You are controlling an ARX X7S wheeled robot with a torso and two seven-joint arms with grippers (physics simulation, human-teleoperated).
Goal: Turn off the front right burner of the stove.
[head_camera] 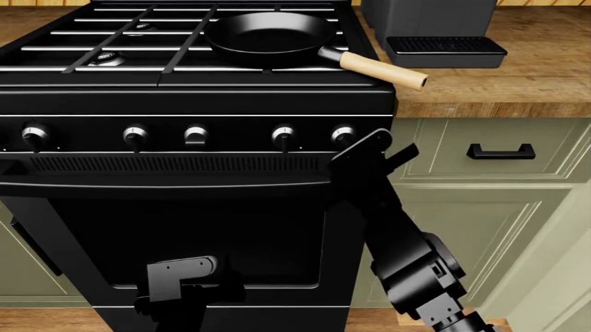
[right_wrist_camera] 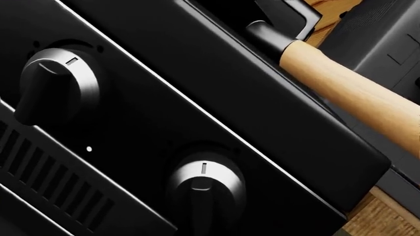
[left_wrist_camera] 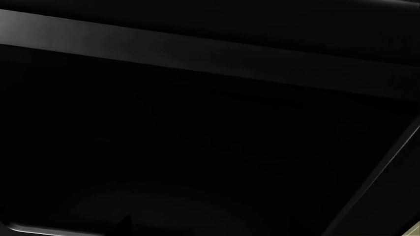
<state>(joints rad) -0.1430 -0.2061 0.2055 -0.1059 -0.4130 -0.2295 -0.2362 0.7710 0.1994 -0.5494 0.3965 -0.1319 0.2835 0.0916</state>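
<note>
Stove (head_camera: 185, 104), wooden countertop (head_camera: 517, 83), green cabinets (head_camera: 480, 207)

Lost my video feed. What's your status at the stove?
Right gripper at rightmost knob, jaws unseen. Left gripper low by oven door. Frying pan on front right burner.

A wooden tabletop (head_camera: 517, 86) runs to the right, carrying a dark grey coffee machine (head_camera: 434, 31), above sage-green cabinets (head_camera: 461, 228) with a black drawer handle (head_camera: 500, 151); wood floor (head_camera: 369, 319) shows below.
</note>
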